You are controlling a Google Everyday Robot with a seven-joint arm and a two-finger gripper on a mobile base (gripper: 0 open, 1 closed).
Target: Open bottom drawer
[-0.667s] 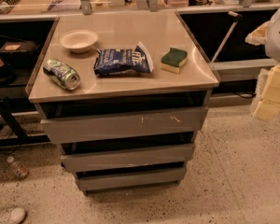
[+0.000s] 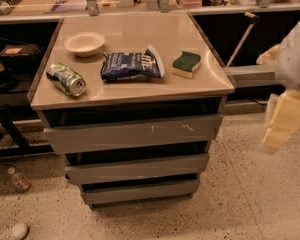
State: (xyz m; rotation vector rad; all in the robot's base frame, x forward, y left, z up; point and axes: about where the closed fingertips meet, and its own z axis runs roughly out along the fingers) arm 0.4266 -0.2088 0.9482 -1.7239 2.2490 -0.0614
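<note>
The bottom drawer is the lowest and smallest-looking of three plain grey fronts on the metal cabinet, just above the speckled floor. A dark gap shows above its front, and its inside is hidden. Above it are the mid-sized front and the widest front with white scratch marks. My gripper hangs blurred and yellowish at the right edge of the view. It is below the white arm, to the right of the cabinet at a height above its top, and well apart from it.
On the cabinet top lie a white bowl, a tipped can, a blue chip bag and a green-yellow sponge. A bottle lies on the floor at left. Dark shelving stands behind on both sides.
The arm and gripper at the right edge have moved down a little. The drawers and the things on top have not moved.
</note>
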